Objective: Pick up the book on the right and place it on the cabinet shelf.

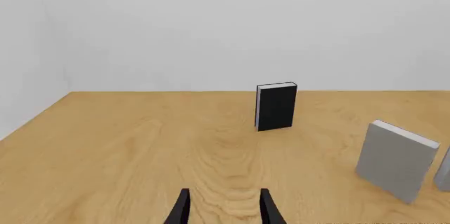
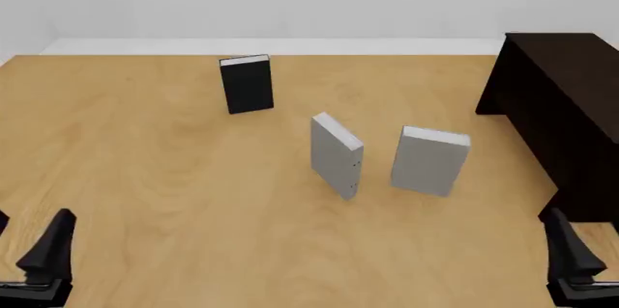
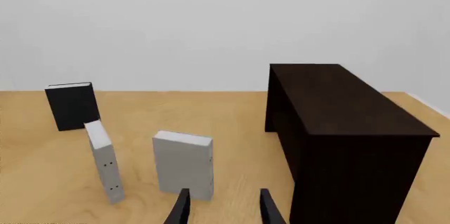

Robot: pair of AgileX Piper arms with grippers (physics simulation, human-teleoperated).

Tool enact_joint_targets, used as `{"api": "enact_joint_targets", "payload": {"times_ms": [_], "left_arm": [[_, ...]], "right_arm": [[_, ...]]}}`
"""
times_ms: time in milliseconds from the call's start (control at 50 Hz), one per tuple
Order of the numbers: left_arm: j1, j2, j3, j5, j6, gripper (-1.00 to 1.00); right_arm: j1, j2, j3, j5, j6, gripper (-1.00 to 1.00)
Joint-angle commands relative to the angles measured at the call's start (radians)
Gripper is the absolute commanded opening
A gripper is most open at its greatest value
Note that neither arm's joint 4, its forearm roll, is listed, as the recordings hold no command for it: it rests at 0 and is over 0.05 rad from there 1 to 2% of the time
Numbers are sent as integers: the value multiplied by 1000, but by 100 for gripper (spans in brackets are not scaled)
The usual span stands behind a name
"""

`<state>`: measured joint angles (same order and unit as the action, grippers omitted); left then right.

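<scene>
Wooden tabletop holds the untouched plain grey book upright at the cabinet's nine o'clock, its shelf seemingly hidden, while the right gripper hangs open, empty, so everything remains.

Bright, even, sharp renders; shadows seemingly very faint.

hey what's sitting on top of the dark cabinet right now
Nothing shows on the cabinet: its flat top is bare in the front and right wrist views. The front view cuts off its right part, and its inside is hidden.
</scene>
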<state>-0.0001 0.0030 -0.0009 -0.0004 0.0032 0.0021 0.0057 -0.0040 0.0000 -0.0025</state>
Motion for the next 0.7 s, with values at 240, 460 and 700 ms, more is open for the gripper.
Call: {"api": "enact_joint_targets", "payload": {"times_ms": [240,460,700], "left_arm": [[6,22,-2,-16,19,100],[5,7,0,2,28,100],[-23,78,0,-41,37,100]], "right_arm": [[48,126,-182,33,-87,100],[87,275,-355,51,-203,100],[197,466,-508,67,-346,100]]}}
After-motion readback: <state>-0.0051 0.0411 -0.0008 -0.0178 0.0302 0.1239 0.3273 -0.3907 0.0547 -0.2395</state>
